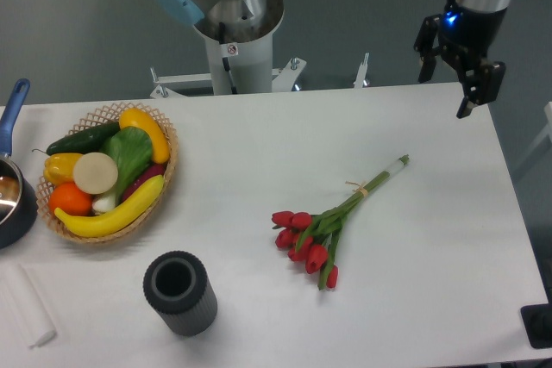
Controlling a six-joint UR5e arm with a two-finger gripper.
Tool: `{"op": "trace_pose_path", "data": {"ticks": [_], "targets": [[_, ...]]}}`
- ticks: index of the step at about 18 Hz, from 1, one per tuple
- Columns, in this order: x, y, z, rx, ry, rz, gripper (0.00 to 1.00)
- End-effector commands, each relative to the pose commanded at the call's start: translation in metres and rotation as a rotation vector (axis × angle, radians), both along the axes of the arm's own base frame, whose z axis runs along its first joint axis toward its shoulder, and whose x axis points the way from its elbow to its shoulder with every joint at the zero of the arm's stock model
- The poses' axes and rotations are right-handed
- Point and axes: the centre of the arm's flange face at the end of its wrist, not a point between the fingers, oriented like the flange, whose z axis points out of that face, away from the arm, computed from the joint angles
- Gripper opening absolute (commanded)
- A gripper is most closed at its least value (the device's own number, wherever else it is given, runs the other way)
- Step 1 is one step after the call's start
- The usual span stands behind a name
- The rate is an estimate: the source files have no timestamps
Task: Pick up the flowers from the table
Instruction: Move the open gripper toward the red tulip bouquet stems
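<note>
The flowers (332, 223) lie flat on the white table (259, 144), right of centre: a bunch of red tulips with heads toward the front and green stems running up-right to a white-wrapped end, tied with pale string. My gripper (448, 79) hangs high above the table's far right corner, well behind and to the right of the flowers. Its two black fingers are spread apart and hold nothing.
A wicker basket (164, 131) of vegetables and fruit stands at the left. A dark pot with a blue handle (13, 187) sits at the left edge. A black cylinder (179, 292) stands at the front. The robot base (233, 40) is behind the table.
</note>
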Motion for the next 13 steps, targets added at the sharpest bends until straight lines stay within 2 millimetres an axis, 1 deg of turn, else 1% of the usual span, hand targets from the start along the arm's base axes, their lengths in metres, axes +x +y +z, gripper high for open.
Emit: {"op": "trace_pose_path", "data": {"ticks": [3, 6, 9, 12, 13], "targets": [[0.000, 0.001, 0.000, 0.012, -0.004, 0.004, 1.00], [0.000, 0.006, -0.002, 0.084, -0.032, 0.010, 1.00], [0.006, 0.007, -0.020, 0.136, -0.060, 0.084, 1.00], [0.010, 0.012, -0.036, 0.241, -0.117, 0.234, 1.00], [0.012, 0.013, -0.037, 0.266, -0.141, 0.279, 1.00]]}}
